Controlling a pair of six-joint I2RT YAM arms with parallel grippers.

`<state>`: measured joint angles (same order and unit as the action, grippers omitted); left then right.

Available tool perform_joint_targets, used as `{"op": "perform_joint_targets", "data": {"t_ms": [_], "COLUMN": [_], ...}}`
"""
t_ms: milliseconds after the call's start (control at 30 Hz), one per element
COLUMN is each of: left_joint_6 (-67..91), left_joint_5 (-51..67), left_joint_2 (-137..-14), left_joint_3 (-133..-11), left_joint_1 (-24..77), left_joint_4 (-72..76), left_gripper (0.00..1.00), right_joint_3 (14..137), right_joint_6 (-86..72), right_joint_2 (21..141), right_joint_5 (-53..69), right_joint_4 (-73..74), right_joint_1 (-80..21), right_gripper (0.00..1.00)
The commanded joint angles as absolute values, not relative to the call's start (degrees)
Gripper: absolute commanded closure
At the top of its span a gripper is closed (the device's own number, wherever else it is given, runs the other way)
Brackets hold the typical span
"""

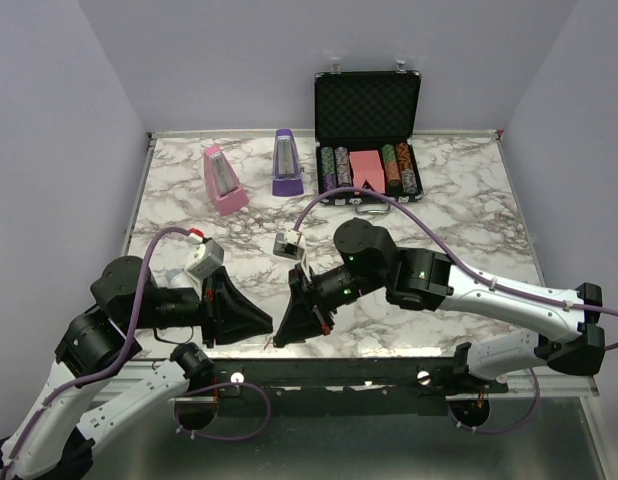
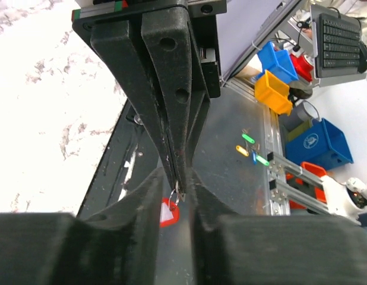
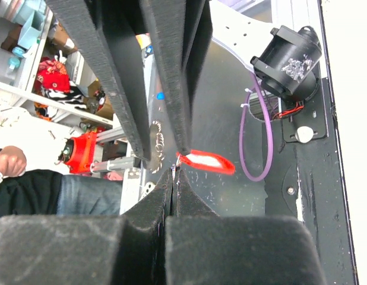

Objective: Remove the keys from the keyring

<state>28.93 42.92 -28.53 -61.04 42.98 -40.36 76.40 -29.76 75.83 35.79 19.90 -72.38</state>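
White and grey marbling covers the table (image 1: 459, 200), which is closed in by plain pale lavender walls (image 1: 89, 80). At the far side stand a pink metronome (image 1: 224, 180) and a purple metronome (image 1: 286, 162). Beside them is an open black case (image 1: 367, 100) with a foam-lined lid, holding rows of poker chips (image 1: 334, 168) on either side of a pink card block (image 1: 366, 168).

Past the table's near edge the wrist cameras catch a workshop: stacked blue bins (image 2: 277, 59), a yellow bin (image 2: 272, 90), a dark keyboard (image 2: 338, 32) and a seated person (image 3: 29, 190) in a black top and jeans. A larger blue bin (image 2: 317, 142) carries a round white mark, too small to read.

Both arms reach inward and meet tip to tip over the near edge. The right gripper (image 1: 281, 338) has its fingers pressed together, pinching the thin metal ring (image 2: 175, 196) of the keyring (image 3: 205, 161). The keyring's red tag hangs in the air just off the fingertips, above the dark metal frame. A white label window shows on the tag, and anything written there is too small to make out. The left gripper (image 1: 267, 323) is spread a little, one finger on each side of the right gripper's tip. The keys cannot be told apart from the ring.
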Motion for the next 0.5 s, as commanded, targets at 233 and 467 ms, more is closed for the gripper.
{"op": "perform_joint_targets", "data": {"t_ms": [233,467], "left_joint_6": [40.6,47.5], "left_joint_5": [28.7,30.5], "left_joint_2": [-20.1,-13.9], "left_joint_3": [-57.8,-50.3], "left_joint_1": [43.1,43.1], "left_joint_4": [-32.2,-21.9], "left_gripper": [0.35,0.34], "right_joint_3": [74.0,72.2], "right_joint_6": [-30.4,-32.6], "right_joint_2": [71.3,69.8], "right_joint_5": [27.3,27.6], "right_joint_4": [14.8,9.6], "right_joint_1": [-72.8,-72.9], "right_gripper": [0.99,0.99]}}
